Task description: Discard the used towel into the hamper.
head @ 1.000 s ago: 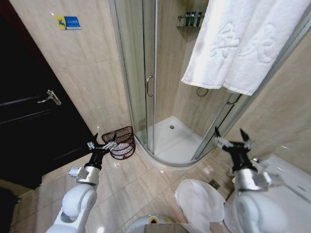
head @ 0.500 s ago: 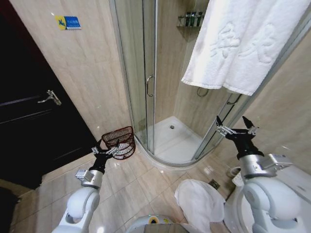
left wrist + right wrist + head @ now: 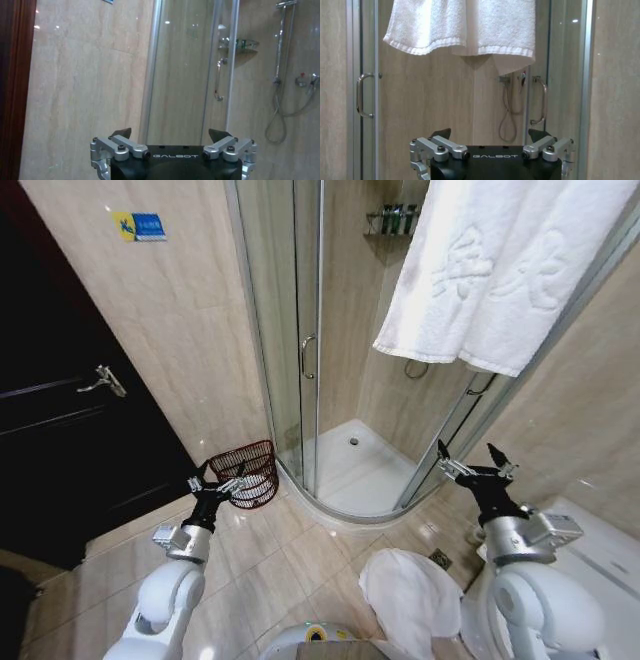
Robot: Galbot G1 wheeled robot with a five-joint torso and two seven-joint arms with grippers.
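So the towel (image 3: 505,265) hangs way up at about 1 o'clock in the head view, draped over the top of the glass shower stall (image 3: 345,380) — white, with an embossed pattern. The hamper (image 3: 247,473) sits on the tiled floor at roughly 8 o'clock, right against the stall's curved base. Left pincer (image 3: 218,484) is spread wide and holding nothing, well above the hamper's rim and short of it. Right pincer (image 3: 470,464) is also spread wide and empty — well below the towel, near the stall's right edge.
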